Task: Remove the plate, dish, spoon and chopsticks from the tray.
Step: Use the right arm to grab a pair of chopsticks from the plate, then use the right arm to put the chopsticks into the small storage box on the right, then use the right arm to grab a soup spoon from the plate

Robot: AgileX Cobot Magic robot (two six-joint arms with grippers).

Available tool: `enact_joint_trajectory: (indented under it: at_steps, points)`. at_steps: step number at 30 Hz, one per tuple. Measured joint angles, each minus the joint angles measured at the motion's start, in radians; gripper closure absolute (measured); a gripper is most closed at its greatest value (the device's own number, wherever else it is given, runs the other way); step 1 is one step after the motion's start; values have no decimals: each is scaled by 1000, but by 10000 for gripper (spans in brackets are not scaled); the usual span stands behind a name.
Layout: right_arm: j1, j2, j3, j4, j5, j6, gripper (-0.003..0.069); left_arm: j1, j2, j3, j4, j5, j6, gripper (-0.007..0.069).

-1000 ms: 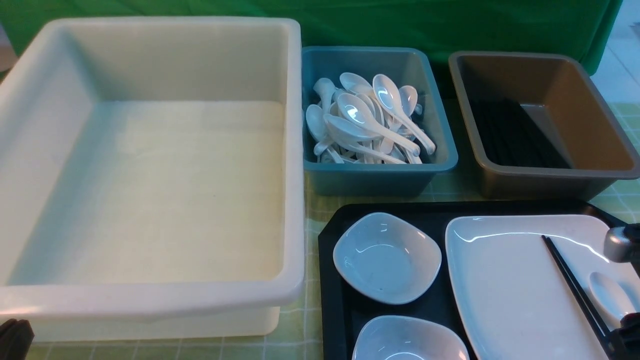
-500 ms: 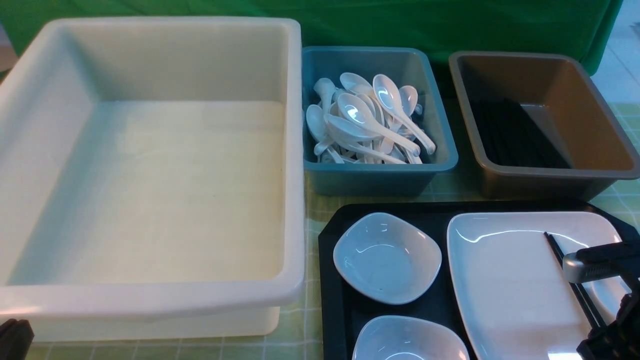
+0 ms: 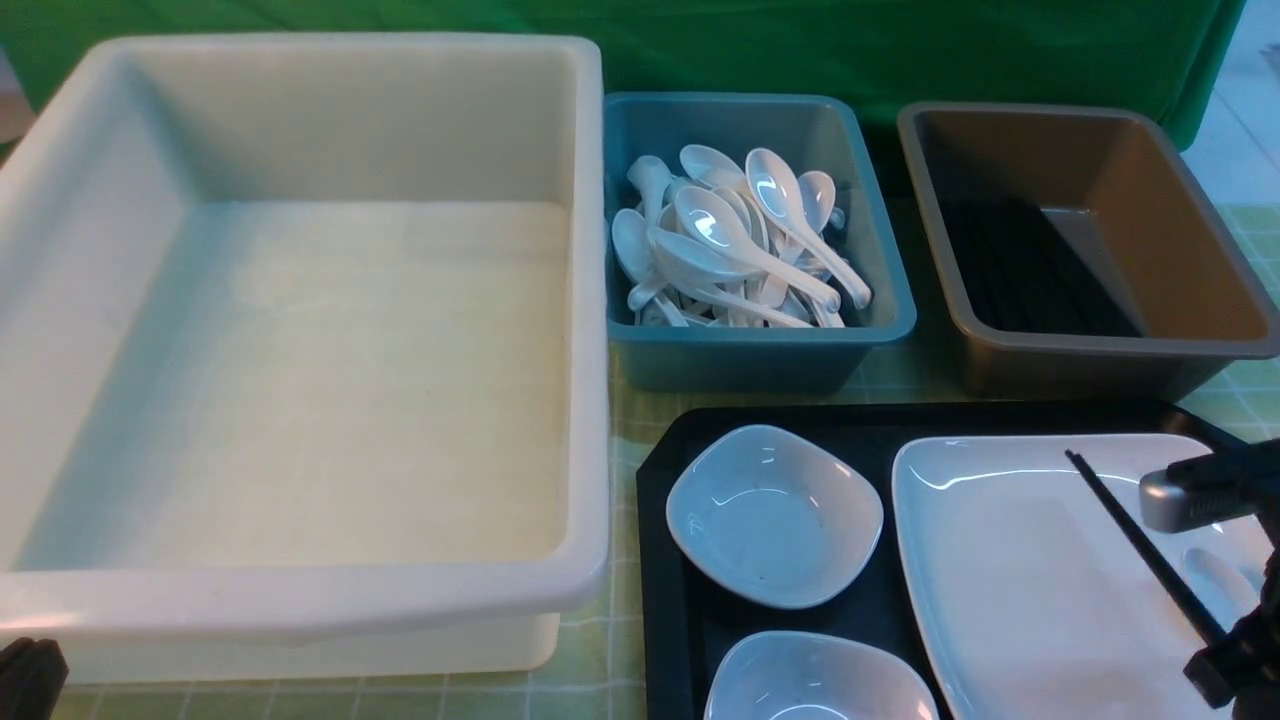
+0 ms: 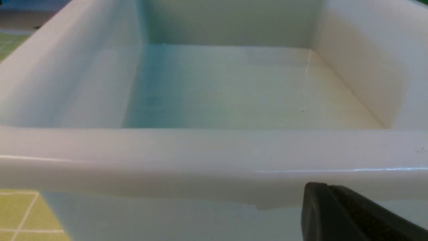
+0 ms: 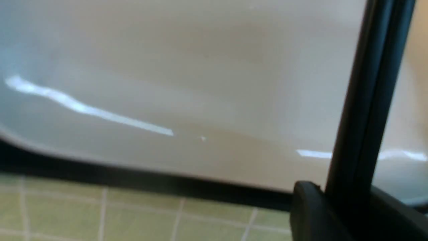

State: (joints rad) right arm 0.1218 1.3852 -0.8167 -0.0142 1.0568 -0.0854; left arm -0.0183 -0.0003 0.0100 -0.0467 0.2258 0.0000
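The right hand [image 3: 1222, 668] is clamped on the near end of the chopsticks [image 3: 1130, 535], tips angled ahead over the plate [image 3: 1010, 580] on the tray [image 3: 665, 640], likely gripping the pair as one. The spoon [image 3: 1215, 580] lies just beside that hand. The left hand [image 3: 28, 680], closed and empty, sits well aside.

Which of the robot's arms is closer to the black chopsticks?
The right. The right tool grips the chopsticks over the plate; the left tool sits far away, in front of the white bin.
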Motion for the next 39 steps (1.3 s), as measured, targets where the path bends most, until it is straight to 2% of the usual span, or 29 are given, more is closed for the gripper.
enact_joint_trajectory:
  at_steps: [2,4,8,15,16,23,24,26,27,29,31,33,35,36,37,39]
  points:
    - [7,-46,-51,4,32,-1,541,0,0,0,0,0,0,626]
    - [7,-102,-219,14,35,0,541,0,0,0,0,0,0,626]
    - [-1,-53,-388,14,6,3,541,0,0,0,0,0,0,626]
    - [-4,315,-783,6,-57,8,541,0,0,0,1,0,0,626]
    - [-7,428,-874,2,-83,8,541,0,0,0,1,0,0,626]
    - [-26,705,-1129,-7,-96,45,522,0,0,0,2,0,0,626]
    - [-26,754,-1161,-17,-96,79,470,0,0,0,2,0,0,626]
    - [-26,772,-1169,-23,-94,98,430,0,0,0,2,0,0,626]
    - [-26,787,-1173,-26,-83,116,371,0,0,0,2,0,0,626]
    - [-26,791,-1176,-29,-44,119,312,0,0,0,2,0,0,626]
    - [-29,783,-1200,-44,46,95,299,0,0,0,2,0,0,626]
    - [-36,755,-1214,-74,111,51,353,0,0,0,2,0,0,626]
    - [-58,683,-1214,-84,139,33,498,0,0,0,4,0,0,626]
    - [-60,667,-1214,-85,143,31,512,0,0,0,4,0,0,626]
    - [-70,620,-1206,-87,143,29,579,0,0,0,4,0,0,626]
    - [-78,518,-1170,-94,141,21,625,0,0,0,4,0,0,626]
